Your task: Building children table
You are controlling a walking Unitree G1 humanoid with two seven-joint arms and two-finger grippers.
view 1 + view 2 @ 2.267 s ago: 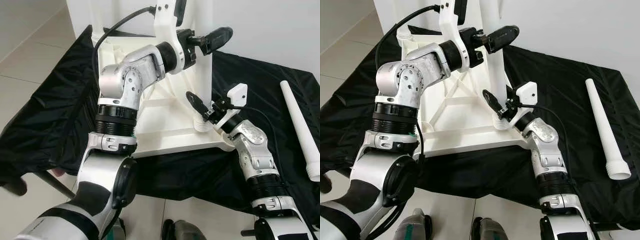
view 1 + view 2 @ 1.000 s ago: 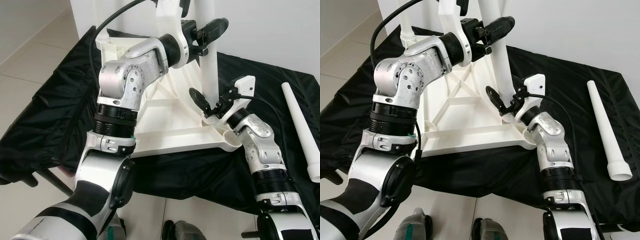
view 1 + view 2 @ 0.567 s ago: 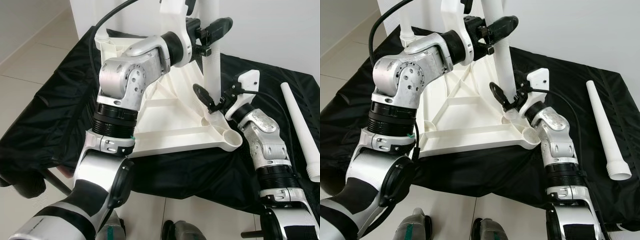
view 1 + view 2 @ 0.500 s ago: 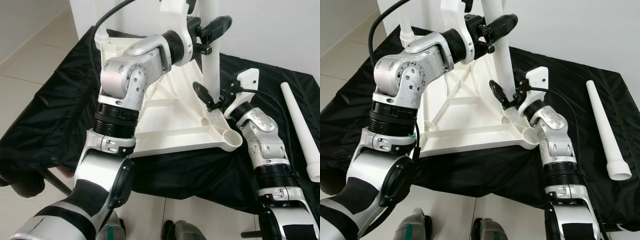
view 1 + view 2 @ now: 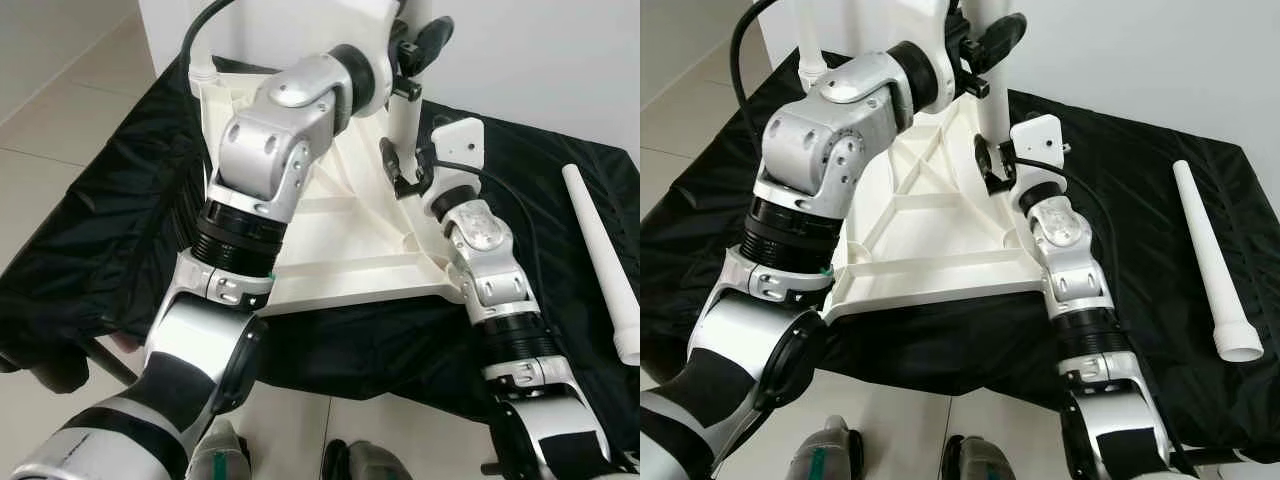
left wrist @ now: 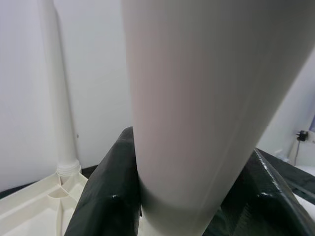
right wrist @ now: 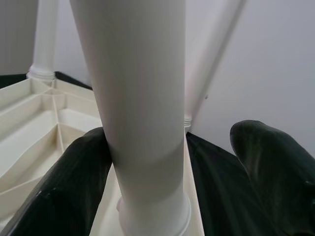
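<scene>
Standing upright on the upturned tabletop [image 5: 940, 215], white leg [image 5: 992, 105] clamped high by left gripper [image 5: 985, 45] fingers, straddled low by right gripper [image 5: 992, 160] without firm contact; risks tilting and jamming if pressed crooked.

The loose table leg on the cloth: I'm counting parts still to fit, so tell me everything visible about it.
The loose table leg is a long white tube, plastic by its look, tapering from a narrow far end to a wider open near end ringed by a collar. It lies flat on the black cloth, to the robot's right of the upturned tabletop, apart from it. Neither gripper touches it.
</scene>
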